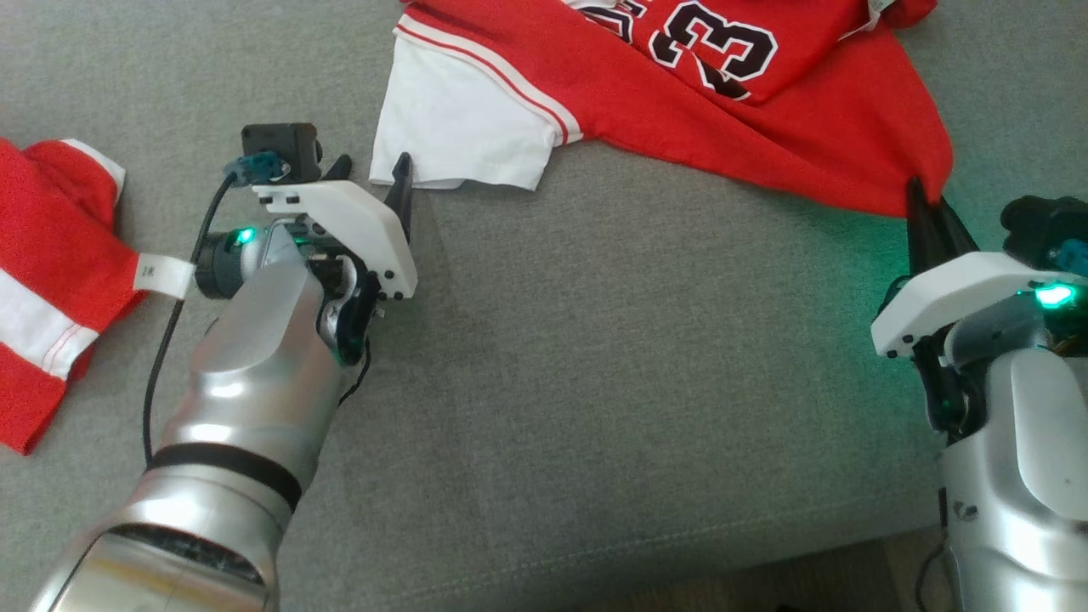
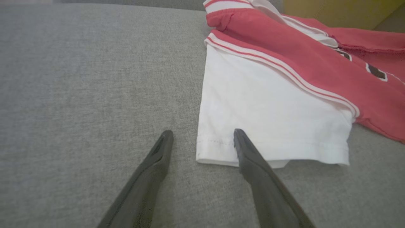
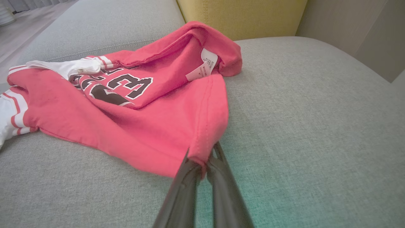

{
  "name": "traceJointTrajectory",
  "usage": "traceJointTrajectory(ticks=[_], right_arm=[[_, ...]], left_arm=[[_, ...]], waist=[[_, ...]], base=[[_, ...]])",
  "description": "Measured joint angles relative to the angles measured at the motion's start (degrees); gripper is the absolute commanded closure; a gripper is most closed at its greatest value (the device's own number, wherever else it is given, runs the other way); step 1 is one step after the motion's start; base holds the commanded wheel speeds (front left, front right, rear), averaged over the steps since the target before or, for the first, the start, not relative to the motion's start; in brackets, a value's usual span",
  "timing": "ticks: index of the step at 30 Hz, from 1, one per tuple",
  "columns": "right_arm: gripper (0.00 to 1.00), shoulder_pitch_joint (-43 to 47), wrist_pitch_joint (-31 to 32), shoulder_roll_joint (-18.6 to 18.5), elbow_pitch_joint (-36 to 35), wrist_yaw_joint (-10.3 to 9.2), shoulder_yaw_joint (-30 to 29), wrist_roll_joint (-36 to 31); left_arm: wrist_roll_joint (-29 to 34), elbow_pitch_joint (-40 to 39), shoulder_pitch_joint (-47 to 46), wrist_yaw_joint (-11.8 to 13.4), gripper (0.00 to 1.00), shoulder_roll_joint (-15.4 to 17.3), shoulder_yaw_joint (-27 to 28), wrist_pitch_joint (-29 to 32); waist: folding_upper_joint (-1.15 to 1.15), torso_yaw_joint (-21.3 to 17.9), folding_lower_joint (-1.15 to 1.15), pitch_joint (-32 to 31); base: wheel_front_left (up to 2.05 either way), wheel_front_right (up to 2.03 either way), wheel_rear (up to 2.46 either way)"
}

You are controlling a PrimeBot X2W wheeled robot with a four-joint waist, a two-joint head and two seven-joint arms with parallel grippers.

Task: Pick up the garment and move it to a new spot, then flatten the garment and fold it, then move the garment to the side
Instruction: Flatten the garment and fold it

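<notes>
The garment (image 1: 748, 102) is a red jersey with a dark number and white sleeves, lying rumpled at the top of the grey cushion. My right gripper (image 1: 922, 200) is shut on the garment's (image 3: 152, 126) lower red corner, the cloth pinched between its fingertips (image 3: 202, 160). My left gripper (image 1: 374, 174) is open, just short of the white sleeve (image 1: 459, 127). In the left wrist view that gripper (image 2: 202, 139) straddles the near corner of the sleeve hem (image 2: 269, 126), one finger over the cloth, the other on bare cushion.
A second red and white garment (image 1: 51, 280) with a small white tag lies at the left edge. The grey cushion (image 1: 612, 357) has its front edge near the bottom right. A yellow backrest (image 3: 240, 15) stands behind the jersey.
</notes>
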Motion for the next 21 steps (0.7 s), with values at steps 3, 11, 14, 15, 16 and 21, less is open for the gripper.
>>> traceJointTrajectory(ticks=[3,11,14,15,16,21], right_arm=[[1.0,0.0,0.0,0.0,-0.3,0.0,0.2,0.0],[1.0,0.0,0.0,0.0,-0.5,0.0,0.1,0.5],[1.0,0.0,-0.1,0.0,-0.5,0.0,-0.1,0.4],[1.0,0.0,-0.1,0.0,-0.5,0.0,0.0,0.4],[1.0,0.0,-0.3,0.0,-0.5,0.0,0.1,0.7],[1.0,-0.2,-1.6,0.0,-0.1,0.0,0.2,2.4]], left_arm=[[-0.6,1.5,-0.8,-0.3,0.0,0.0,-0.8,0.0],[-3.3,3.3,-2.2,-3.1,1.0,0.0,-2.5,0.9],[-4.3,3.9,-2.2,-3.8,1.0,-0.1,-2.6,0.0],[-4.9,3.9,-2.2,-3.9,1.0,-0.1,-2.6,-0.6],[-5.5,3.9,-2.2,-4.4,1.0,-0.1,-2.6,-1.1],[-9.4,2.1,-2.0,-6.2,1.0,-0.1,-1.9,-4.1]], waist=[[0.0,-0.3,0.0,0.1],[0.0,-0.5,0.0,0.2],[0.0,0.0,0.0,-0.3],[0.0,0.2,0.0,-0.5],[0.0,0.5,0.0,-0.8],[0.0,1.8,0.0,-3.0]], base=[[0.0,0.0,0.0],[0.0,0.0,0.0],[0.0,0.0,0.0],[0.0,0.0,0.0],[0.0,0.0,0.0],[0.0,0.0,0.0]])
